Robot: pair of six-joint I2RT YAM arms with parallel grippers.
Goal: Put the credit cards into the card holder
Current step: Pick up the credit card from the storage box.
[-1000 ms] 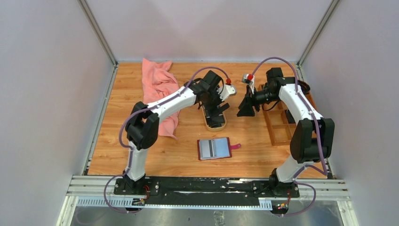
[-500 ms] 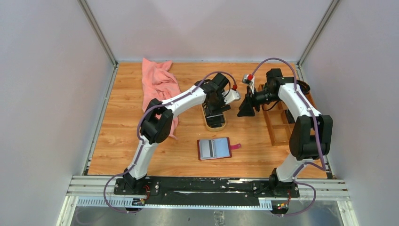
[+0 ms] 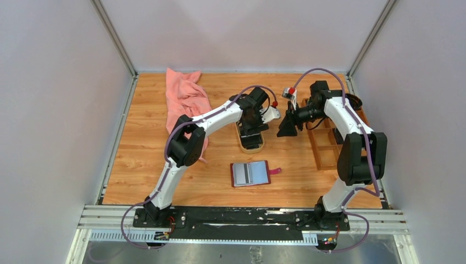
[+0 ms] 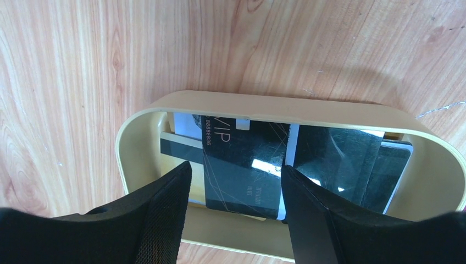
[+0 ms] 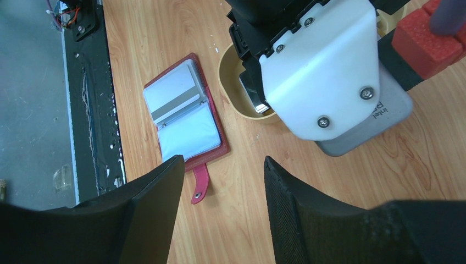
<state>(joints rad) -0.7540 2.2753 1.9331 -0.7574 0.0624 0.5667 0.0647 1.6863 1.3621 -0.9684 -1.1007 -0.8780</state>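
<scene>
Several credit cards (image 4: 335, 159) lie overlapping in a tan oval dish (image 4: 275, 102); the top one is a black VIP card (image 4: 242, 143). My left gripper (image 4: 236, 166) points down into the dish (image 3: 254, 148). It is open, with a finger on each long side of that black card: the right finger is at its edge and a small gap shows at the left. The card holder (image 3: 251, 173) lies spread open on the table nearer the arm bases, its red strap to the right. My right gripper (image 3: 286, 129) hovers open and empty just right of the dish, looking down on the card holder (image 5: 184, 118).
A pink cloth (image 3: 186, 102) is crumpled at the back left. A brown wooden compartment tray (image 3: 328, 148) stands along the right edge. The left arm's white wrist (image 5: 319, 71) fills the space close beside my right gripper.
The left arm has lowered and settled over the dish, and its jaws have narrowed around the black card. The right arm has stayed put.
</scene>
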